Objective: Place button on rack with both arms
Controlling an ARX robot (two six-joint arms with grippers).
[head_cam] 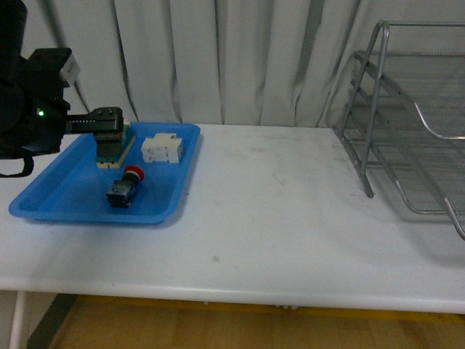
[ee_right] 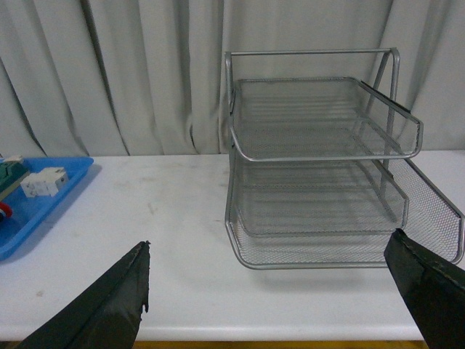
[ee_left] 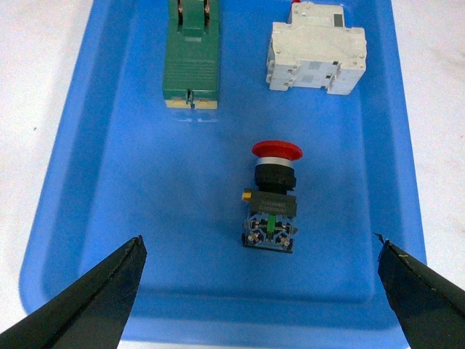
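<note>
The button (head_cam: 124, 187), red cap on a dark body, lies on its side in the blue tray (head_cam: 65, 193) at the left. In the left wrist view the button (ee_left: 272, 203) lies between and ahead of my open left gripper (ee_left: 265, 291), whose fingers (ee_left: 87, 298) hover above the tray's near rim without touching it. The left arm (head_cam: 43, 109) hangs over the tray's far left part. The silver wire rack (head_cam: 410, 123) stands at the table's right. My right gripper (ee_right: 280, 305) is open and empty, facing the rack (ee_right: 320, 160) from a distance.
A green-and-cream switch block (ee_left: 191, 62) and a white breaker (ee_left: 316, 57) lie in the tray beyond the button. Bare white table (head_cam: 276, 211) stretches between tray and rack. Grey curtains hang behind.
</note>
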